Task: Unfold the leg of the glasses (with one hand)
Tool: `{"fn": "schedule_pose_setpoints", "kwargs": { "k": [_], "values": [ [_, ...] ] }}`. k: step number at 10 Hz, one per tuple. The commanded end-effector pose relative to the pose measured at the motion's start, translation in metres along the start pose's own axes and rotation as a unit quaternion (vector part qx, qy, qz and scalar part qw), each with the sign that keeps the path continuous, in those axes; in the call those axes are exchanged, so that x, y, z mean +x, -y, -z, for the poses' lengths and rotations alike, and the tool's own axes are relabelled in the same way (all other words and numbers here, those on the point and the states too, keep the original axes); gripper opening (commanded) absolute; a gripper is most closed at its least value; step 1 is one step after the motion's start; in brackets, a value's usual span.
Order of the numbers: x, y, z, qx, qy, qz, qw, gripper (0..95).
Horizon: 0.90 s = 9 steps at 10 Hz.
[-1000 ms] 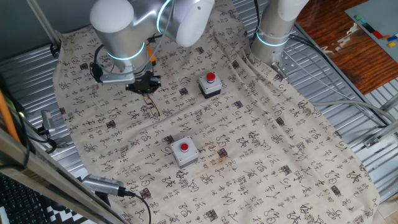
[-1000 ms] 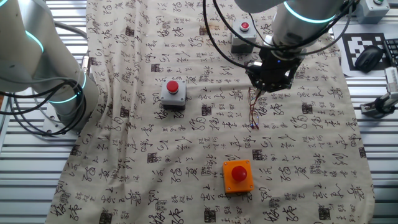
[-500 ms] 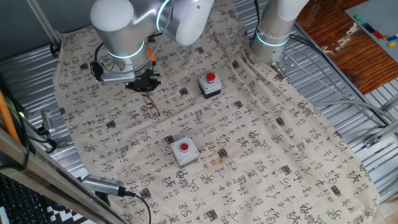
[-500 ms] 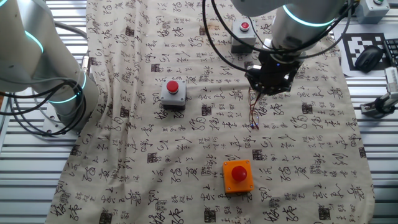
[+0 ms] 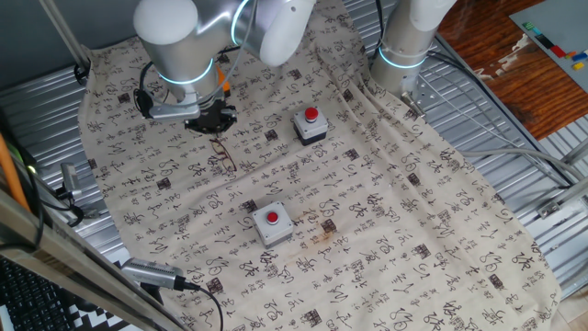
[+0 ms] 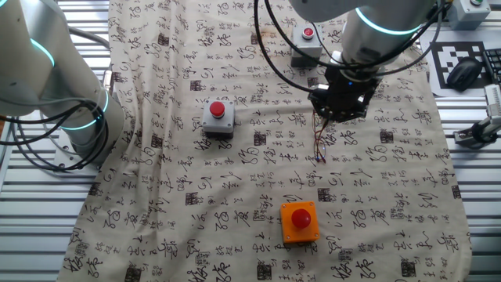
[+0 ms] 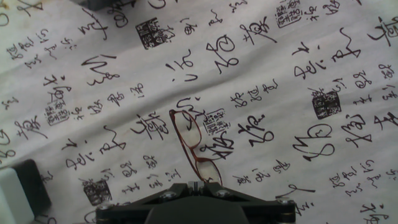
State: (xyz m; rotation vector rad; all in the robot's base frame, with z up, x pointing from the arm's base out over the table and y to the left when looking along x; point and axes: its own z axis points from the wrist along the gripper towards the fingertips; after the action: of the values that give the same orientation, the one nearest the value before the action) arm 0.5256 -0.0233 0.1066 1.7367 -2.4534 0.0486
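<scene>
1. The glasses (image 7: pixel 196 148) are seen lying on the printed cloth (image 7: pixel 298 74), directly below the gripper (image 7: pixel 198 184), with the fingertips well above them.
2. The gripper is closed, but not on the frame; the tips are in view.
3. The thin wire frame is judged light, springy and easily bent, with fragile lenses.
4. A hold on the leg near its hinge is judged best.
5. Only calligraphic characters are printed on the cloth; no brand can be read.
</scene>
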Motion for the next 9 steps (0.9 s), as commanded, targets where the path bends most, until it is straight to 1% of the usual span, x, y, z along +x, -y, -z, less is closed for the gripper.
{"fn": "schedule_pose_setpoints", "kwargs": {
  "k": [1, 5, 7, 9],
  "values": [
    [0.0036, 0.0004, -0.0001, 0.001, -0.001, 0.003, 1.0, 0.0],
    [0.0084, 0.0013, -0.0016, 0.003, -0.005, 0.009, 0.9999, 0.0],
    [0.0118, 0.0019, -0.0022, 0.005, -0.009, 0.013, 0.9999, 0.0],
    [0.0131, 0.0025, -0.0028, 0.005, -0.008, 0.015, 0.9999, 0.0]
  ]
}}
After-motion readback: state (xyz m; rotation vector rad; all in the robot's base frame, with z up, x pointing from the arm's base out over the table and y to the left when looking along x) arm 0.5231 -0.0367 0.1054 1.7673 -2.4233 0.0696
